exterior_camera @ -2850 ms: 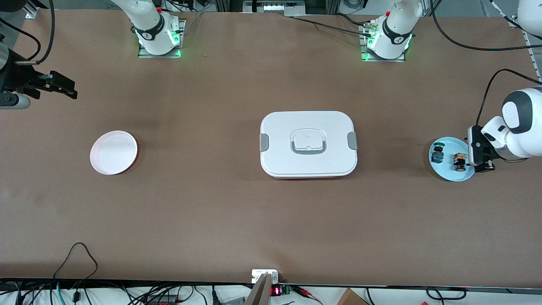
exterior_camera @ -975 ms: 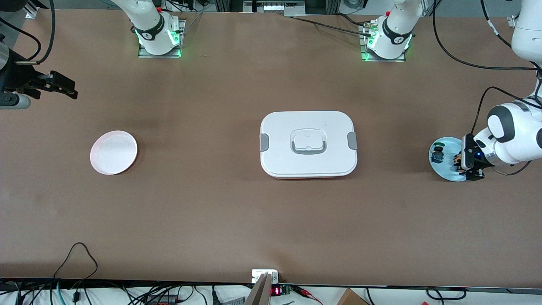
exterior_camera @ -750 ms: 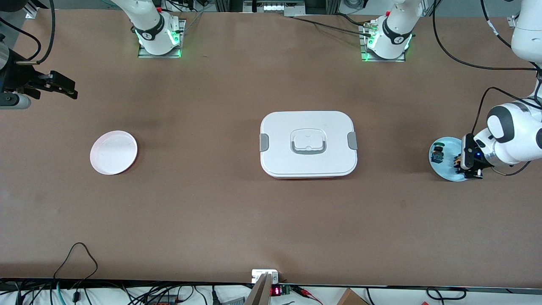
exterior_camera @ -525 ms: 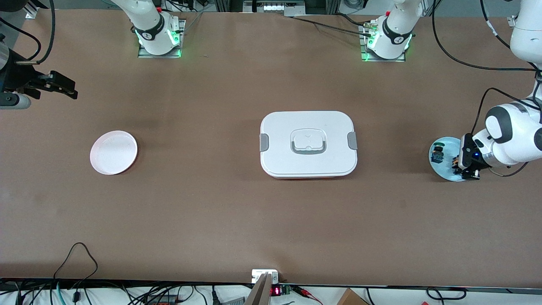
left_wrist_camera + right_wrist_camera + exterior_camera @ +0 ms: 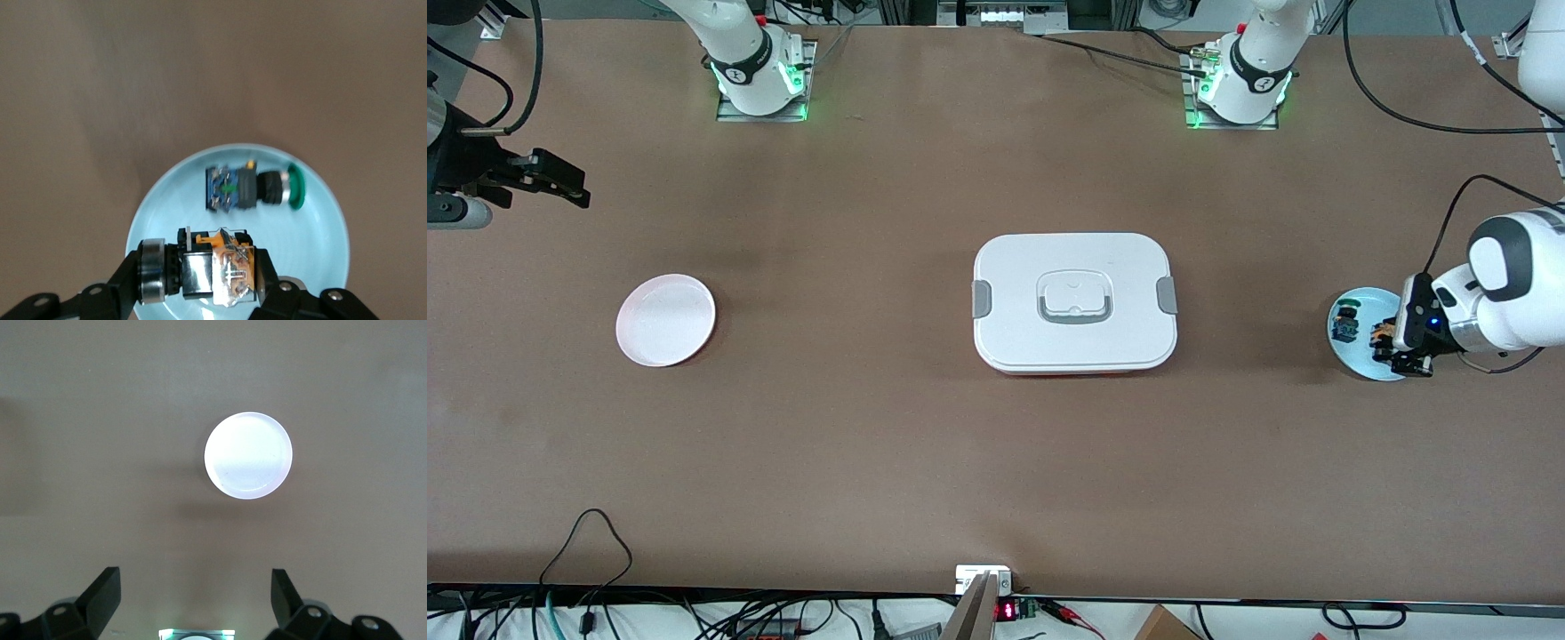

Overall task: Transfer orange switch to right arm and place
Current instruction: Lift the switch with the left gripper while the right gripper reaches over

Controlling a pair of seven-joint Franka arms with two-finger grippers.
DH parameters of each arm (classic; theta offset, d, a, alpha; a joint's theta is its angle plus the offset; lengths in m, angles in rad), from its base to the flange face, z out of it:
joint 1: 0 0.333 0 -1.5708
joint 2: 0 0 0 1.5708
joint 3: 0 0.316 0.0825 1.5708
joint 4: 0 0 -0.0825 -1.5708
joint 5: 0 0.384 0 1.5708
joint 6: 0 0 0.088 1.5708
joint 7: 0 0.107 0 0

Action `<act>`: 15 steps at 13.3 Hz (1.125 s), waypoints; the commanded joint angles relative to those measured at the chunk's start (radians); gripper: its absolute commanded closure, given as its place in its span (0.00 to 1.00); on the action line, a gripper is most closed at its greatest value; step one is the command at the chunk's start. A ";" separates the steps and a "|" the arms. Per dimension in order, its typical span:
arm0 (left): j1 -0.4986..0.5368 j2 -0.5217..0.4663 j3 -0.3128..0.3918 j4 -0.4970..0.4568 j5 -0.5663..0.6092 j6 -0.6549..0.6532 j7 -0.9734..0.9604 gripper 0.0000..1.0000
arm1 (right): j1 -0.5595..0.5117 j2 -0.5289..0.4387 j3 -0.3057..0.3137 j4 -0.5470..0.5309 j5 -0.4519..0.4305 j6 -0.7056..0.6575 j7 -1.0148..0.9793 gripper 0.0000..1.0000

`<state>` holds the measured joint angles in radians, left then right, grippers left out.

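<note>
The orange switch [image 5: 215, 272] lies sideways between the black fingers of my left gripper [image 5: 200, 277], which is shut on it. The gripper [image 5: 1394, 342] holds the switch [image 5: 1380, 333] over a pale blue plate [image 5: 1360, 360] at the left arm's end of the table. My right gripper [image 5: 560, 182] waits open and holds nothing, over the table's edge at the right arm's end. In the right wrist view its two fingers [image 5: 101, 592] stand wide apart around that open right gripper [image 5: 195, 593].
A green-capped switch [image 5: 250, 189] with a blue body lies on the same pale blue plate [image 5: 310, 243], beside the held one. A white plate [image 5: 665, 319] sits toward the right arm's end. A white lidded box [image 5: 1074, 302] stands mid-table.
My left gripper has shut on the orange switch, and its wrist has shifted slightly over the blue plate. The right arm has not moved.
</note>
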<state>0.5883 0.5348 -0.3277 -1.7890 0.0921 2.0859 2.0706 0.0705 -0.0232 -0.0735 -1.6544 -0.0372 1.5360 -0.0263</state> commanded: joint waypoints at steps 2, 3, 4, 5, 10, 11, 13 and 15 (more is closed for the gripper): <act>0.024 -0.013 -0.039 0.115 -0.214 -0.321 0.029 1.00 | -0.003 -0.015 0.006 -0.001 0.003 -0.007 -0.012 0.00; 0.019 -0.013 -0.050 0.129 -0.286 -0.424 0.028 1.00 | -0.001 -0.015 0.006 -0.001 0.003 -0.007 -0.012 0.00; 0.021 -0.012 -0.060 0.138 -0.389 -0.508 0.023 1.00 | -0.001 -0.015 0.008 0.001 0.003 -0.008 -0.012 0.00; 0.016 -0.010 -0.062 0.138 -0.491 -0.582 0.016 1.00 | 0.000 -0.017 0.009 0.001 0.003 -0.010 -0.012 0.00; 0.001 -0.010 -0.172 0.096 -0.894 -0.701 -0.003 1.00 | -0.001 -0.004 0.012 0.005 0.020 0.004 -0.003 0.00; 0.002 -0.012 -0.206 0.086 -0.963 -0.695 -0.004 1.00 | -0.003 -0.003 0.012 0.007 0.022 0.012 0.000 0.00; -0.002 -0.015 -0.243 0.063 -1.104 -0.678 -0.023 1.00 | -0.006 -0.003 0.008 0.010 0.058 0.016 0.000 0.00; 0.002 -0.016 -0.319 0.036 -1.152 -0.636 -0.023 1.00 | -0.015 -0.003 -0.002 0.031 0.071 0.009 -0.014 0.00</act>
<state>0.5731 0.5235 -0.5879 -1.7191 -1.0014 1.4231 2.0508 0.0690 -0.0231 -0.0698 -1.6485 0.0077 1.5532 -0.0262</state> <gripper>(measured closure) 0.286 0.000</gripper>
